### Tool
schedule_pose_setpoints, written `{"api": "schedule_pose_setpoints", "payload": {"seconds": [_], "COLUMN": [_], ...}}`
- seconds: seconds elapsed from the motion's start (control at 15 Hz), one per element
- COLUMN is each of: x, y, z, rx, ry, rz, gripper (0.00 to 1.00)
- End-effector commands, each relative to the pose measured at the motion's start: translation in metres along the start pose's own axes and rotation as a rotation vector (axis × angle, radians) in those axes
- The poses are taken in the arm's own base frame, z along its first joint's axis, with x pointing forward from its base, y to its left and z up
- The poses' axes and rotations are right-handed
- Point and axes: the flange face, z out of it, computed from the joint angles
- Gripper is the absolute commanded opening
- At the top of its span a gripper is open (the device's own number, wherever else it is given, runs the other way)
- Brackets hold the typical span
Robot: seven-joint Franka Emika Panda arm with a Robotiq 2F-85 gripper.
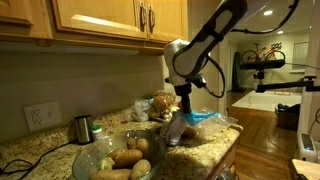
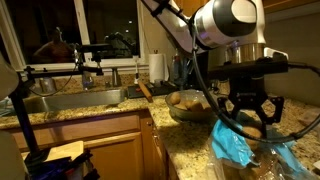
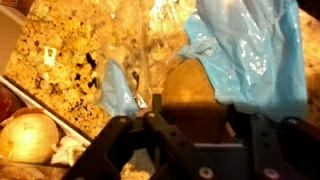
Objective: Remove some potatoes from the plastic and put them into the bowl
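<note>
Granite countertop [image 1: 35,150], speckled tan and black, fills the lower part of both exterior views. The robot arm [image 1: 215,35] reaches down from the upper right of the frame toward the counter's right-hand end. The bowl [image 1: 100,147] of clear glass sits at the lower left of that frame, well apart from the arm, with several potatoes [image 1: 127,157] already lying inside it. The plastic [image 1: 205,122] lies crumpled on the counter right of centre, and its blue part spreads across the upper right of the wrist view. The gripper [image 1: 182,112] hangs low over the bag, at its left edge. In the wrist view, at bottom centre, its jaws stand partly closed with one tan potato [image 3: 190,85] clasped between them, pale blue film touching the potato's right side.
</note>
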Motion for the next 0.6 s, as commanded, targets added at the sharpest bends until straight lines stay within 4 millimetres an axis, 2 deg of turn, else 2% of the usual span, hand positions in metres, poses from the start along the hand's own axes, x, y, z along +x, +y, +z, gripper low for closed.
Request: {"api": "schedule_pose_setpoints", "payload": {"seconds": [0.0, 0.53], "x": [0.0, 0.032], "y": [-0.009, -0.037], "z": [-0.03, -0.055], "rx": [-0.046, -0.063], "ry": [0.045, 0.128], "rz": [-0.018, -0.088], "gripper": [0.39, 0.39]}}
